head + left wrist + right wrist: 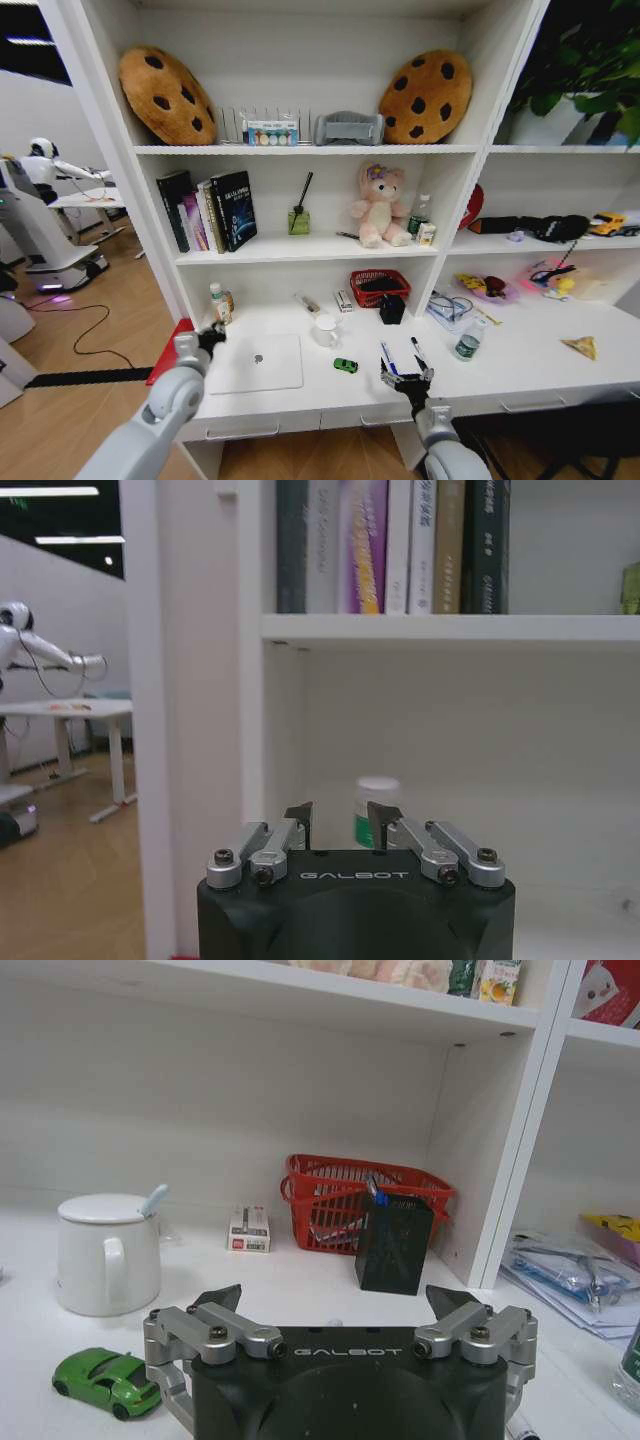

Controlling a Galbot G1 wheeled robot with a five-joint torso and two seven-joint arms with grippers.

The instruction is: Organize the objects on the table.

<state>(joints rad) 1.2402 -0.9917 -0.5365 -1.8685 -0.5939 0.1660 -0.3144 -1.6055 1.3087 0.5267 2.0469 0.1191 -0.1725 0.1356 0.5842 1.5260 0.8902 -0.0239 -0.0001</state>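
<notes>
Lying flat on the long white desk (pixel 520 365), the thin silver laptop (pixel 256 363) serves as landmark. It is likely rigid, smooth and slippery; grip it at an edge. Right of the laptop sits the tiny green toy car (pixel 346 366), probably light and prone to roll; pinch it across its sides. Farther right lie the blue pen (pixel 387 356) and black pen (pixel 418 351), slim and likely to roll. Past them stands the small green-labelled bottle (pixel 466 346).

The right gripper (pixel 408 377) hovers beside the pens, fingers released and empty. The left gripper (pixel 209 338) waits at the laptop's left rear corner, fingers parted, grasping nothing.
</notes>
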